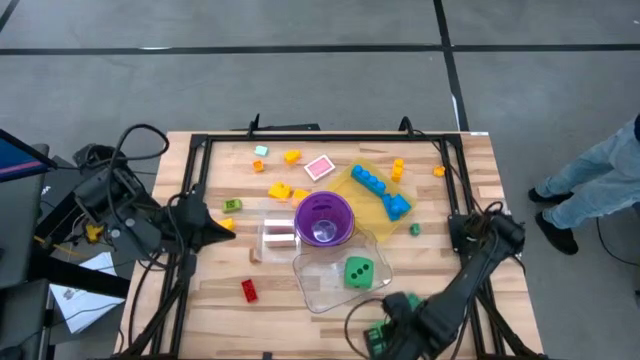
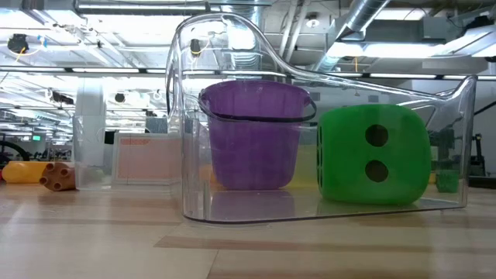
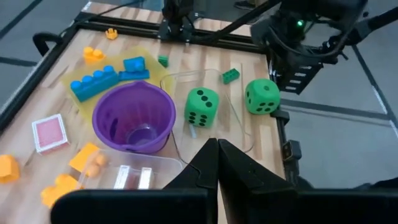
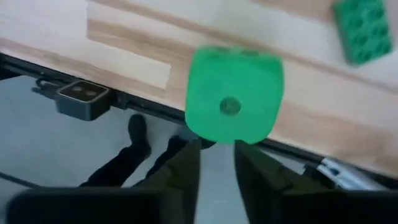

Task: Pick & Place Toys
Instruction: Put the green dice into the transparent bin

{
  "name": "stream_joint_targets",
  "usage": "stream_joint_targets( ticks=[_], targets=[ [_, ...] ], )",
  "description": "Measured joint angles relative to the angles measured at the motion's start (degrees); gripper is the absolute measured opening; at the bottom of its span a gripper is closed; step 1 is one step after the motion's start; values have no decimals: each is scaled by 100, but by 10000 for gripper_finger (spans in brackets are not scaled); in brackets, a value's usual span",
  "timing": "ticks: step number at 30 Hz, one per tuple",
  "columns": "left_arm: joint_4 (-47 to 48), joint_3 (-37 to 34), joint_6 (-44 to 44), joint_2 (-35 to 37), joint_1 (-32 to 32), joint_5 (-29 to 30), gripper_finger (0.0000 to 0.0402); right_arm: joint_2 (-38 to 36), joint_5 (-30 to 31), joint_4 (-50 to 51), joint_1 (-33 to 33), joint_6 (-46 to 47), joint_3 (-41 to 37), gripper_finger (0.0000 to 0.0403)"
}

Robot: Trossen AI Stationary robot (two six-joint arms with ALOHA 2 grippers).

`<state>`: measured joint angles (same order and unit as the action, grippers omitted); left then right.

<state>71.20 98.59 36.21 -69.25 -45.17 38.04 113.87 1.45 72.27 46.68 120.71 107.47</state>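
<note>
One green black-dotted die (image 1: pixel 358 272) rests on the floor of a clear tub (image 1: pixel 318 290), and the low view shows this die (image 2: pixel 374 155) too. A second green die (image 4: pixel 235 93) lies on the table by its near edge, and the left wrist view shows that die (image 3: pixel 262 96) as well. My right gripper (image 4: pixel 217 163) points down just short of it, fingers a little open with nothing between them. A green brick (image 4: pixel 360 31) lies close by. My left gripper (image 3: pixel 217 155) hovers shut over the table's left side. Small bricks (image 1: pixel 280 190) lie scattered across the far half.
A purple cup (image 1: pixel 323 218) stands mid-table behind the tub. A yellow translucent tray (image 1: pixel 362 200) holds blue bricks (image 1: pixel 380 190). A small clear tub (image 1: pixel 278 234) sits left of the cup. A red brick (image 1: pixel 248 290) lies near left. A person's legs (image 1: pixel 590 190) show at the right.
</note>
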Motion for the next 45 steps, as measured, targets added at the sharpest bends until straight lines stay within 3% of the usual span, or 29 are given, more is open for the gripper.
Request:
stream_joint_targets(
  ticks=[10,17,37,45],
  targets=[
    [-2,0,-184,13,0,-5,0,259,-32,-252,7,577,123,283],
    [-3,0,-173,17,0,-8,0,259,-158,-35,-186,552,123,355],
    [-6,0,-149,17,0,-26,0,266,-489,-135,-84,581,-209,371],
    [-18,0,-131,17,0,-22,0,270,-573,-900,-113,596,-760,371]
  ],
)
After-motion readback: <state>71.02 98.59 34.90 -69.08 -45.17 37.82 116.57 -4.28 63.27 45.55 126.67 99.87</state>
